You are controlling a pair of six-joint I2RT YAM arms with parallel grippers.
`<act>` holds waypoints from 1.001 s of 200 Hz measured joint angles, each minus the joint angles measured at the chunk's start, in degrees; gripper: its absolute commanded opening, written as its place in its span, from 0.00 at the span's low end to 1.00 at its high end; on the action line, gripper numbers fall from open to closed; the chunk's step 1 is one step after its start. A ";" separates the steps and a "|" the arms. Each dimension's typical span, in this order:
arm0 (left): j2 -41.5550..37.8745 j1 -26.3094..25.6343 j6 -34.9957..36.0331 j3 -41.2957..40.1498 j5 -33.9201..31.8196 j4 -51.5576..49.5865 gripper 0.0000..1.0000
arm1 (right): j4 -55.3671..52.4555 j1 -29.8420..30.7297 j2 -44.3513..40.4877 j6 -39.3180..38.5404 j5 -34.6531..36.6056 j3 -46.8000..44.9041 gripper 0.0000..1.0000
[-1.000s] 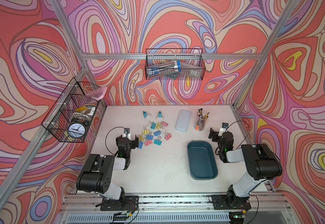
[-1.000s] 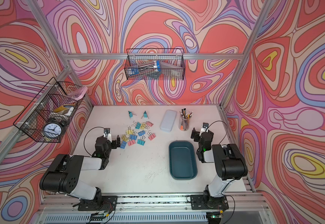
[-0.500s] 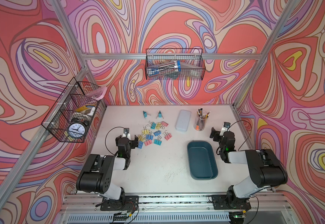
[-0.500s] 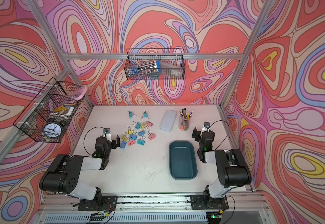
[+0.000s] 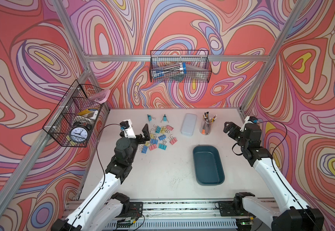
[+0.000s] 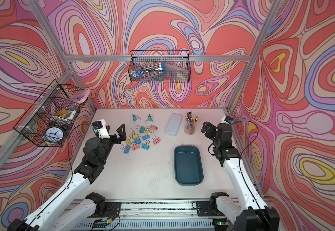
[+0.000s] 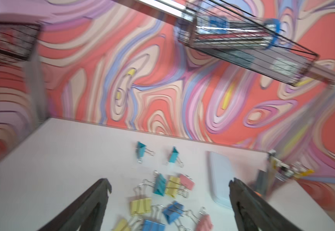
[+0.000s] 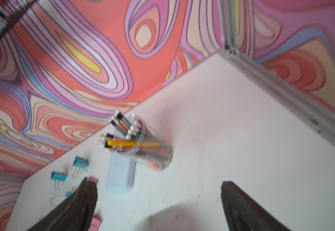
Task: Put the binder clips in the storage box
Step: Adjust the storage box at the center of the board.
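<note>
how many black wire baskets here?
2. A long black wire basket hangs on the back rail; a divided black wire basket hangs on the left-side rail, holding a black alarm clock. None looks hidden.

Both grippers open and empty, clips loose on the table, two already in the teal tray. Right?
No: the storage box is empty, as both top views show. The binder clips all lie loose on the table. The left gripper and right gripper are open and empty, as you say.

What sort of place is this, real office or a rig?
Probably a staged robot test cell, desk-themed: bare aluminium frame, swirl-printed wall panels, and office props like the clear plastic cup of pencils.
</note>
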 measured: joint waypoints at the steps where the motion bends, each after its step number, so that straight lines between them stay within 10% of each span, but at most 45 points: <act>1: 0.42 -0.33 0.02 0.33 0.22 -0.26 0.99 | -0.24 0.00 -0.02 0.09 -0.31 -0.04 0.98; 44: 31.26 -17.27 12.74 28.68 17.11 -16.04 0.99 | -11.15 0.02 -4.92 2.32 -9.64 -2.03 0.98; 107: 70.93 -26.05 30.53 68.98 26.91 -39.56 0.91 | -15.13 0.02 -8.48 3.76 -13.11 -2.84 0.98; 200: 83.32 -26.38 29.27 79.19 28.50 -45.94 0.29 | -17.73 0.02 -8.48 3.78 -15.93 -3.08 0.98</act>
